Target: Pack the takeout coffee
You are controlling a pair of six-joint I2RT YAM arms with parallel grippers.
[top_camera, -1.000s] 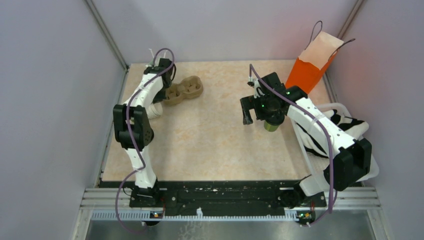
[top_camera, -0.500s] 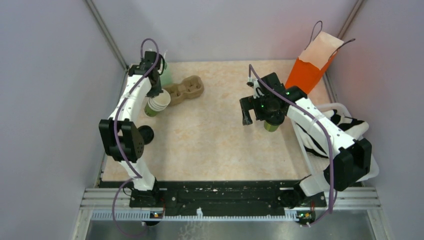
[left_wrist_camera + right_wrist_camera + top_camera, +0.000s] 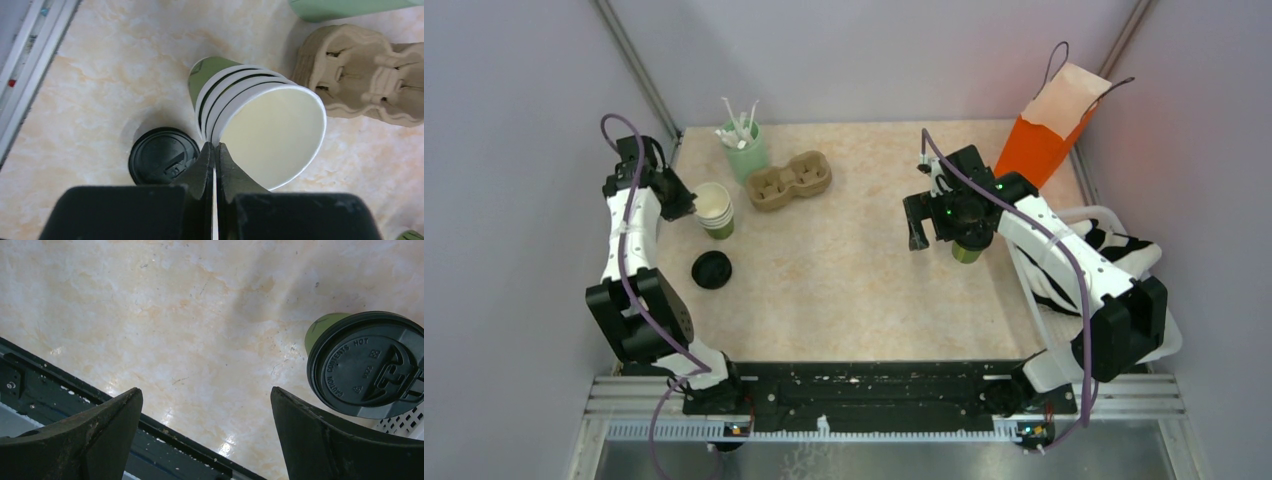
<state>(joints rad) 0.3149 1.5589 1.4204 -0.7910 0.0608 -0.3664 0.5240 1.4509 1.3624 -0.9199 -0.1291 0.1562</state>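
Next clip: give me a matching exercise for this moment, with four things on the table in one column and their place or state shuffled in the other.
1. takeout coffee
2. loose black lid
3. cardboard carrier
4. orange bag

A. leaning at the far right corner
B. lidded, by the open right claw
C. both wells empty
D. lying flat near the lidless cup stack

Pairs: 1-B, 2-D, 3-C, 4-A

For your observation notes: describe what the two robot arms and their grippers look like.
The left arm and right arm have white links, black joints and a purple cable each. The left gripper and right gripper have black tapered fingers.
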